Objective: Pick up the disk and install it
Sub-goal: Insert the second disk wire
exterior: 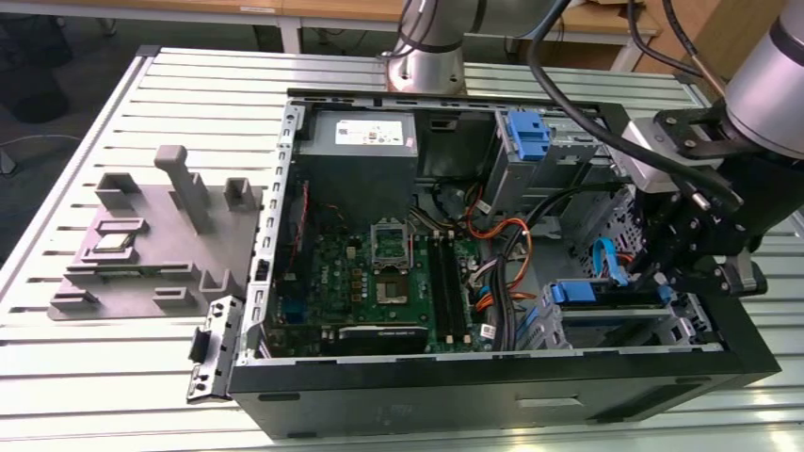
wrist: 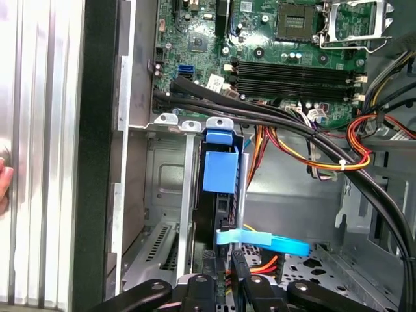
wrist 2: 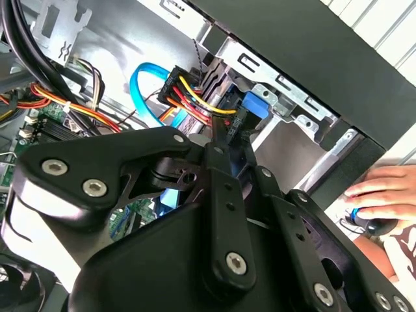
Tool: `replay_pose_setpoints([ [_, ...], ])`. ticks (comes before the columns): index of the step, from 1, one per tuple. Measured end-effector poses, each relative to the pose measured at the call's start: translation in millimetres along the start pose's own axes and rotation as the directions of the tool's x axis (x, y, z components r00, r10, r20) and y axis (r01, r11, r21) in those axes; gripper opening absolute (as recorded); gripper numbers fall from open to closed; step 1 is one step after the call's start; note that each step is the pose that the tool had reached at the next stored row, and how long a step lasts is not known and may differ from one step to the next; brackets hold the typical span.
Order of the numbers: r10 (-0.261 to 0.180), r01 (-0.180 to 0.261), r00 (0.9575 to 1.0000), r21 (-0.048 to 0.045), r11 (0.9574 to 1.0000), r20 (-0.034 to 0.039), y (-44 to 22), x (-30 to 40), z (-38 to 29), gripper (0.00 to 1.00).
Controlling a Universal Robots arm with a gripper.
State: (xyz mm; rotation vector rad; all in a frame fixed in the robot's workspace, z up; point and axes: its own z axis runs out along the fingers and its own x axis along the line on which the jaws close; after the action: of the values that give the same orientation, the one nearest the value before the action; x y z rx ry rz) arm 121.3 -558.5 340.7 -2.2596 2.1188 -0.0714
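Disk (wrist: pixel 220 172) sits edge-up in its bay. Gripper (wrist: pixel 222 265) is at its rear edge; grip unclear. Keep your push square to the rails.

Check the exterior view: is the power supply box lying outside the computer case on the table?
No, the power supply box sits inside the computer case, in a rear corner.

Silver arm (exterior: pixel 779 80), black screw-studded linkages (wrist 2: pixel 221 214)

disk (exterior: pixel 590 294) in drive cage, computer case (exterior: pixel 503 391) | tool (exterior: pixel 684 273) just beside | fixture block (exterior: pixel 138 250) exterior view's left
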Motion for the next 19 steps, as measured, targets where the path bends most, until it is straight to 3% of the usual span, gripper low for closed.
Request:
replay_pose_setpoints([
  [8,0.000,0.000,1.0000,-0.0026,1.0000,0.0002,-2.1,0.2,-0.7,0.24],
  [14,0.000,0.000,1.0000,-0.0126,0.9999,0.0011,-4.3,0.4,-6.1,0.24],
  [19,0.000,0.000,1.0000,-0.0223,0.9998,0.0016,-7.6,0.5,-6.9,0.24],
])
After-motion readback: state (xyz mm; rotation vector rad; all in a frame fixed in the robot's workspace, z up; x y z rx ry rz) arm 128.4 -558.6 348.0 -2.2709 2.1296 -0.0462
